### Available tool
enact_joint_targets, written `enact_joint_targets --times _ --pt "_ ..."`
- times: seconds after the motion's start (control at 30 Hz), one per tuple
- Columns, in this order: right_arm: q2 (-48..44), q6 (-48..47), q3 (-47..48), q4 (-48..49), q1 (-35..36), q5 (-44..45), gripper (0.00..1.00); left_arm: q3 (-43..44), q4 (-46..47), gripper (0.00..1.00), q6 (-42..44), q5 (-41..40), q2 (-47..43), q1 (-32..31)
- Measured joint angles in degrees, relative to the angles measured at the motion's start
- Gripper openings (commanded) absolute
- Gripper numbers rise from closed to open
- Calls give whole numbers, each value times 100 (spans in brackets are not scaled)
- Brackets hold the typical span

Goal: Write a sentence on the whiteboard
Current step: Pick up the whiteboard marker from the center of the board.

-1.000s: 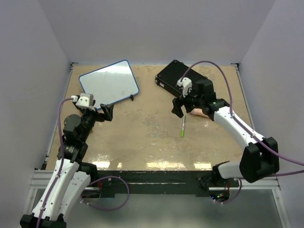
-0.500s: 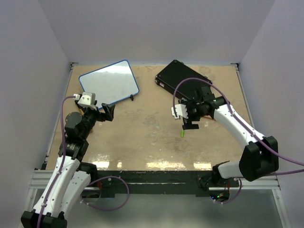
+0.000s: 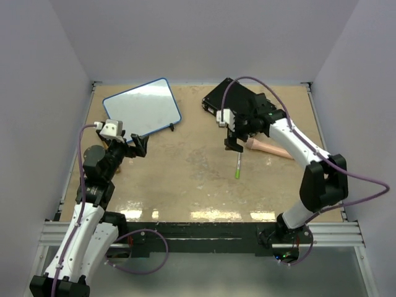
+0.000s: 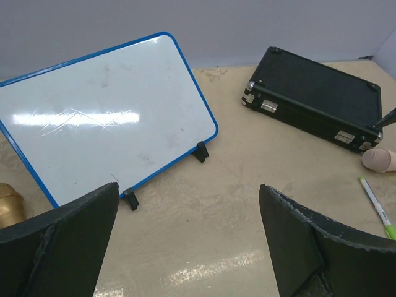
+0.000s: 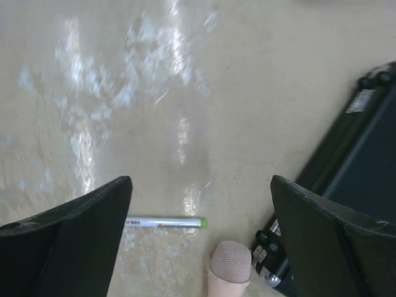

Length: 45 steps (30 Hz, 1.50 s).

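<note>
Ana: The right arm has swung back. A moment ago its wrist lay sideways over the marker (image 3: pixel 237 164). Now the right claw (image 3: pixel 232 146) hangs point-down by the marker's far end, and the pink thing (image 3: pixel 270 149) shows fully again.

Ben: Is that claw holding anything?

Ana: No. Its two fingers (image 5: pixel 68 238) are spread wide, with the marker and the pink thing's head showing on the table (image 3: pixel 185 179) between them.

Ben: Which way is the marker from it?

Ana: Just below the claw, a little toward the arm's own base. It lies flat. From the wrist camera it runs from one finger toward the other, green end in the middle. The pink thing sits just beside that green end, and the black case (image 3: pixel 238 99) is on the claw's far side.

Ben: So can it just pinch?

Ana: I don't think so. The fingers would meet the marker's ends, not its thin sides. I think the wrist has to turn first, then go down.

Ben: Where is the whiteboard (image 3: pixel 143 109)?

Ana: Well apart from the right claw, off to its left. It is right in front of the left claw (image 3: pixel 140 146), leaning on small black feet (image 4: pixel 200 152). Nothing is written on it.

Ben: What about the left claw?

Ana: It is spread open too, and empty. It is nearer the board. The right claw is nearer the marker, so I think the right one should pick it up.
</note>
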Motion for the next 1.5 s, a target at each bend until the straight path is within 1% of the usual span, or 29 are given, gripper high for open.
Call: enact_joint_targets --times 0.07,0.13,0.2,0.23,0.27,0.3,0.37,0.43,0.53,0.6,0.67,0.8,0.87,1.0,1.13,1.2,1.3,1.33,1.4,1.43,1.5 --pt "-479 1047 -278 763 -4 -59 99 0 15 100 0 46 15 57" --pt "-1084 1788 -715 1419 -42 -59 99 0 22 100 -2 87 33 81" --pt "-1552 2046 -953 1792 -166 -214 99 0 26 100 -2 127 42 92" --pt "-1683 1963 -975 1838 -267 -391 98 0 35 100 -2 142 42 96" --pt "-1740 1416 -938 1757 -389 -616 98 0 44 100 -2 151 44 103" --pt "-1711 717 -831 1412 -492 -844 99 0 46 100 -2 155 44 103" --pt "-1499 -608 -516 511 -599 -944 99 0 48 100 -2 173 50 105" --pt "-960 -1738 44 -459 -597 -946 98 0 48 100 -2 195 70 103" --pt "-70 -2846 846 -1373 -549 -826 98 0 48 100 -2 214 81 103" --pt "195 -3261 920 -1615 -511 -680 98 0 48 100 0 221 79 105" --pt "267 -3488 789 -1703 -468 -466 98 0 48 100 -2 236 79 103" --pt "170 -3838 144 -1510 -289 142 96 0 48 100 0 278 85 105" --pt "245 -4011 2 -1475 -223 437 93 -2 50 100 -2 308 96 105" --pt "839 -4395 170 -1517 -195 813 89 -7 55 100 0 350 90 105" --pt "1429 -4555 304 -1456 -149 1078 86 -7 66 100 0 358 79 107" --pt "1578 -4597 302 -1408 -98 1268 82 -7 70 100 0 361 79 109" --pt "1676 -4618 295 -1298 2 1488 74 -7 74 100 0 367 79 109" --pt "1711 -4616 295 -1266 26 1558 68 -7 76 100 0 372 79 109" --pt "1790 -4605 295 -1239 81 1655 61 -7 81 100 0 387 76 109" --pt "1821 -4616 293 -1228 92 1694 53 -7 83 100 0 389 76 109" --pt "1847 -4607 293 -1268 118 1762 47 -7 85 100 -2 400 76 109"
